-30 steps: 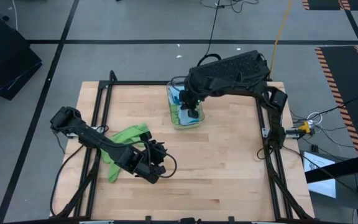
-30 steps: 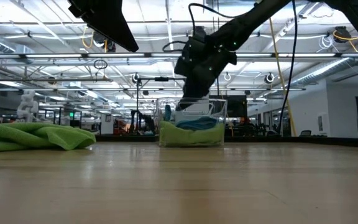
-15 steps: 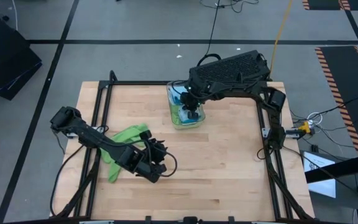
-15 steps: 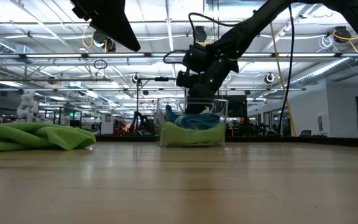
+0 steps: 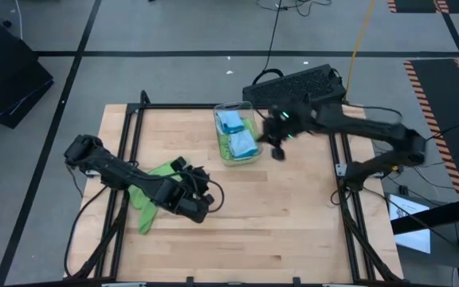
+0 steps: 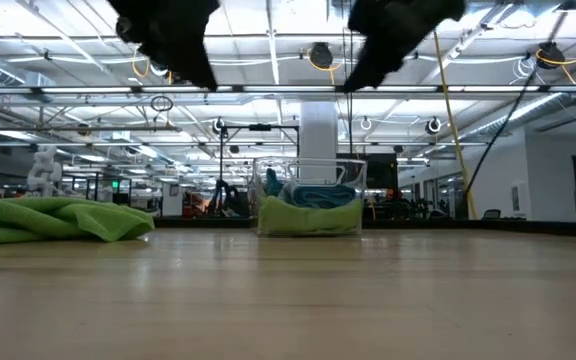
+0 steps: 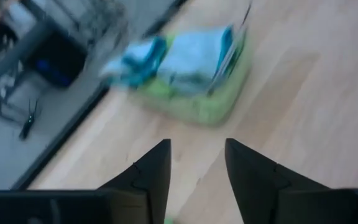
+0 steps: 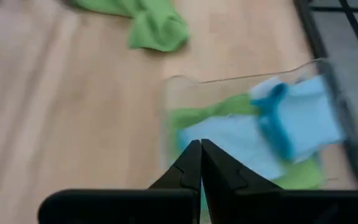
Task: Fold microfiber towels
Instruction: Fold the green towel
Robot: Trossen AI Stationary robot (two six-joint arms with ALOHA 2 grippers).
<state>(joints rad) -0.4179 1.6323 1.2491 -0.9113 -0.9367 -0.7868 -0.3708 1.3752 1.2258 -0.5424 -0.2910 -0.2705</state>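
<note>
One lime green microfiber towel lies crumpled and unfolded on the wooden table's left side, a narrow tail of it trailing toward the front edge (in the low view it shows as a low rumpled mound at the far left). The other towels sit in the clear bin at the table's back middle: folded light blue cloths on top, lime green cloth beneath them.
</note>
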